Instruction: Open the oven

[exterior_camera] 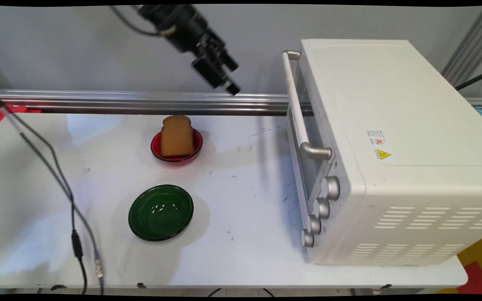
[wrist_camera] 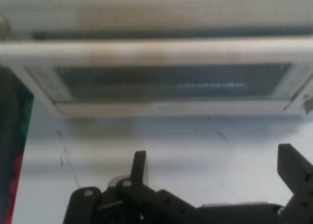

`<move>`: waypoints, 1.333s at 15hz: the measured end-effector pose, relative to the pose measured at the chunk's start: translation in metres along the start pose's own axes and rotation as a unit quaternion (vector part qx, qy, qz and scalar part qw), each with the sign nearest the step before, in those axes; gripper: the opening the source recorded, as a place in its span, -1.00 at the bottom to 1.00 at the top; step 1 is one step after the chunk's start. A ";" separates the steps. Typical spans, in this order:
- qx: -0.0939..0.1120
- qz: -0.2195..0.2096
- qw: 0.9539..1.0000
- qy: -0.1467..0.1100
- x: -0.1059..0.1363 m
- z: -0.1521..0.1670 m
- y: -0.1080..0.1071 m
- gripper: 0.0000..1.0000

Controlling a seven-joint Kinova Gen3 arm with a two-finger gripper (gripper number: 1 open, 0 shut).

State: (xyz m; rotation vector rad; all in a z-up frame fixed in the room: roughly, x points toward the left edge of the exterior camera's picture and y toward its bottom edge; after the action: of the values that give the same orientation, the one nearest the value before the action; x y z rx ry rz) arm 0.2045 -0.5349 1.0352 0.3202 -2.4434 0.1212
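- Main view: your gripper hangs high over the table's far edge, holding nothing, nearest the oven handle.
- You have one white toaster oven on the right, door closed, with four knobs down its front.
- Two bowls: a red bowl holding one bread slice leaning on its rim, and an empty green bowl nearer the camera.
- Hand view: your two fingers stand wide apart, facing the oven's handle and glass door.
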 end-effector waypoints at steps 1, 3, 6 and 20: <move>-0.002 0.000 1.000 0.005 0.012 0.001 -0.003 1.00; -0.006 0.000 1.000 0.013 0.031 0.003 -0.007 1.00; -0.011 -0.002 1.000 0.020 0.051 0.005 -0.011 1.00; -0.033 -0.030 0.999 0.030 0.085 0.024 -0.020 -1.00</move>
State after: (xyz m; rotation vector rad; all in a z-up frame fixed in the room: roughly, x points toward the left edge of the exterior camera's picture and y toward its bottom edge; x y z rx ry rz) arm 0.1317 -0.5745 1.0703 0.3545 -2.3705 0.0231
